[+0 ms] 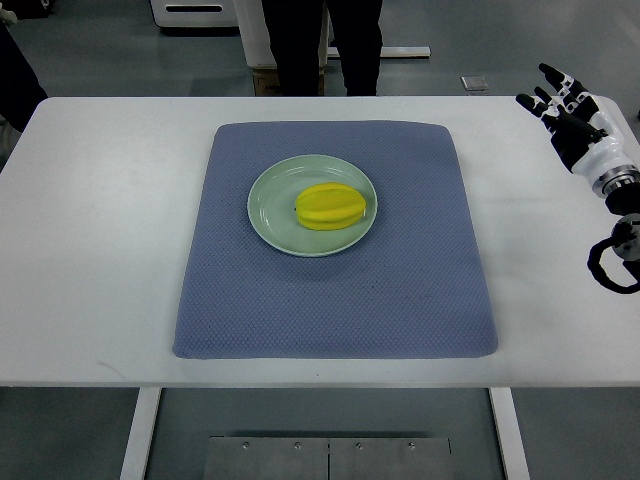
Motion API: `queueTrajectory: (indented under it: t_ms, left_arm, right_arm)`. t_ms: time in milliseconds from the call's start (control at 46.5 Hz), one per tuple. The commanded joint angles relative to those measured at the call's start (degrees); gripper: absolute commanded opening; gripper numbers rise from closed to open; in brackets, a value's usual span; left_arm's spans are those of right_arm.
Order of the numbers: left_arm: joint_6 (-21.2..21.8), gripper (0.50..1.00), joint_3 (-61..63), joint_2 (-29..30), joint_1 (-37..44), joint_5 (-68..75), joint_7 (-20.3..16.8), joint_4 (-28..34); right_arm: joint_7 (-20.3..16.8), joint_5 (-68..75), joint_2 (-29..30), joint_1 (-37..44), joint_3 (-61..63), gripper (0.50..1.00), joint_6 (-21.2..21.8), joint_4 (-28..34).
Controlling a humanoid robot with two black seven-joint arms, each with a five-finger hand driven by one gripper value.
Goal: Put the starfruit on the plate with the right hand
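Note:
A yellow starfruit (332, 206) lies on the pale green plate (268, 205), slightly right of the plate's middle. The plate rests on a blue-grey mat (335, 300) in the middle of the white table. My right hand (562, 104) hovers over the table's far right corner, well away from the plate, its black fingers spread and holding nothing. The left arm does not show.
The white table (90, 250) has bare surface left and right of the mat. A person in dark trousers (320, 45) stands behind the far edge. A dark sleeve (15, 85) shows at the far left. A black cable loop (612, 262) hangs by my right forearm.

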Motion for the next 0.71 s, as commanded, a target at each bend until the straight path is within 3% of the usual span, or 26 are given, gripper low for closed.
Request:
queueTrajectory:
  t_ms: [0,689]
  left_arm:
    - [0.0,1.000,0.0,0.0,0.0,0.0,0.0,0.0]
    - [0.0,1.000,0.0,0.0,0.0,0.0,0.0,0.0]
  right_arm:
    - [0.1,0.1,0.4,-1.4,0.1,1.000,0.0,0.0]
    - [0.7,2.2,3.1,-7.1,2.0,1.000,0.0,0.1]
